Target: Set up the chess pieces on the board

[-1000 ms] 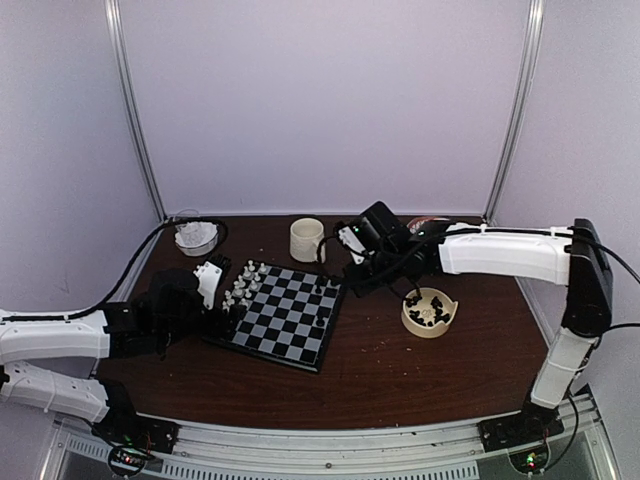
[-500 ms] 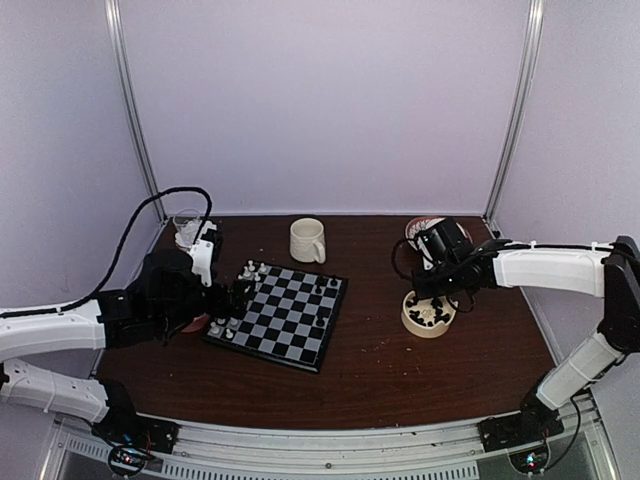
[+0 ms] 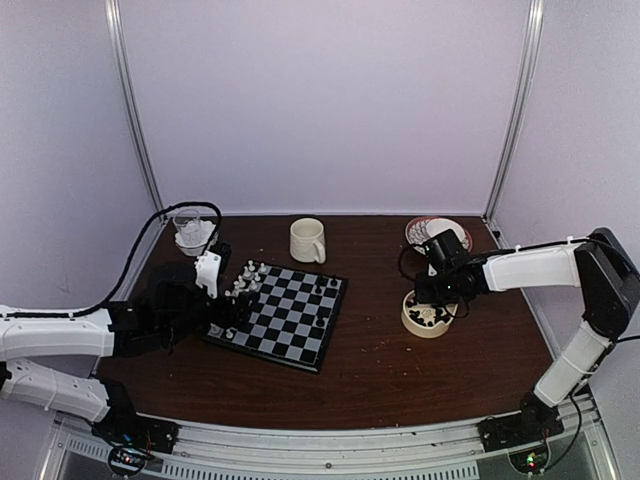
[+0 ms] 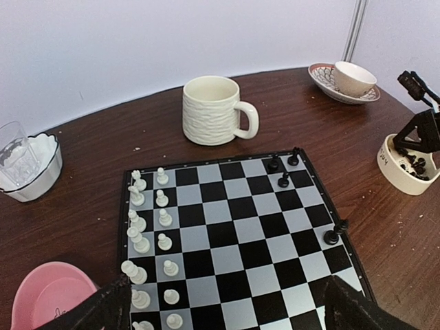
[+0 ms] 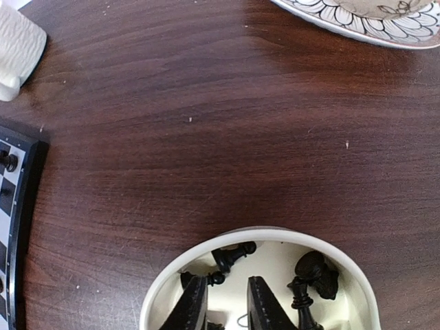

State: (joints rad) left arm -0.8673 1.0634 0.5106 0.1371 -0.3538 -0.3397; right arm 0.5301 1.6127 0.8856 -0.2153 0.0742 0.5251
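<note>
Table: I am looking at a dark wooden table (image 3: 380,380) from above and through both wrist cameras.
Board: the board (image 3: 290,320) lies left of the table's middle, turned at a slight angle to the edges.
White pieces: the white pieces (image 4: 165,242) stand in two rows along the board's left side.
Black pieces on the board: four black pieces (image 4: 283,180) are set up, three grouped at the board's far right corner and one alone on its right side.
Black pieces in the bowl: more loose black pieces (image 5: 316,271) lie jumbled in a cream bowl (image 3: 410,322) on the right half of the table.
Left gripper: my left gripper (image 4: 227,306) hangs at the board's left side. Its fingers (image 4: 103,309) are spread wide and hold nothing.
Right gripper: my right gripper (image 5: 227,309) reaches down into the cream bowl. Its two dark fingers sit close together with a narrow gap, among the black pieces. Their tips are in view, and they grip no piece.
Mug: a ribbed cream mug (image 4: 210,110) stands upright near the middle of the far edge, just beyond the board.
Far left corner: a clear glass (image 4: 14,155) sits in a white scalloped dish (image 4: 41,172).
Far right corner: a patterned plate (image 4: 323,77) carries a small cup (image 4: 354,75).
Pink bowl: a pink bowl (image 4: 48,295) sits just beside the board's left side.
</note>
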